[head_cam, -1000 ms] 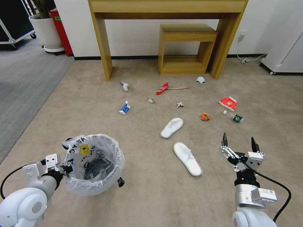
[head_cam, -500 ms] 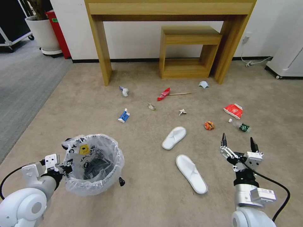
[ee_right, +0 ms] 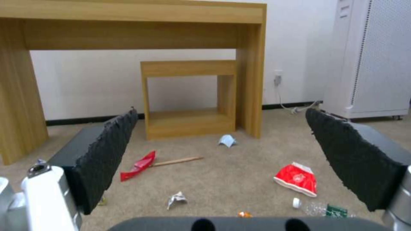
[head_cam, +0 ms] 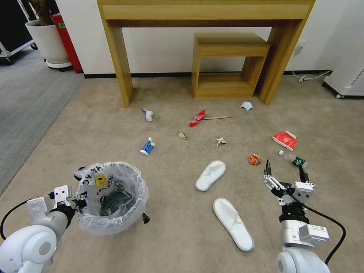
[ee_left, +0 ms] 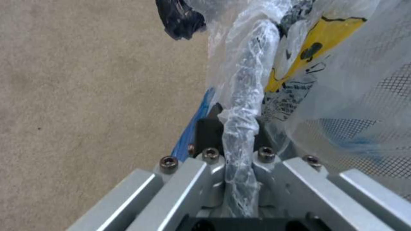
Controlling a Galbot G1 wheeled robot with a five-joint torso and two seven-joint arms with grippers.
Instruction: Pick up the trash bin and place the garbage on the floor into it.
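Observation:
The trash bin (head_cam: 110, 197), black with a crinkly white bag, hangs at lower left with my left gripper (head_cam: 77, 203) shut on its rim; the left wrist view shows the bag-wrapped rim (ee_left: 242, 106) pinched between the jaws. Garbage lies on the beige floor (head_cam: 174, 242): two white slippers (head_cam: 210, 175) (head_cam: 233, 223), a blue-white carton (head_cam: 147, 146), a red wrapper (head_cam: 197, 118) with a wooden stick (head_cam: 217, 118), a red packet (head_cam: 285, 139), an orange packet (head_cam: 254, 159), a clear bottle (head_cam: 294, 159) and a pale blue mask (head_cam: 246, 105). My right gripper (head_cam: 285, 170) is open above the carpet, near the orange packet and bottle.
A wooden desk (head_cam: 204, 11) with a small wooden shelf unit (head_cam: 223, 64) stands against the far wall. A white planter (head_cam: 43, 40) and tall red bin (head_cam: 66, 36) stand far left by grey carpet (head_cam: 26, 110). A white appliance (head_cam: 347, 72) and a cable (head_cam: 303, 79) are far right.
The whole view has shifted: the floor litter has slid toward me and the furniture looms larger, so the camera has moved forward. Both arms keep their pose; the left still holds the bin.

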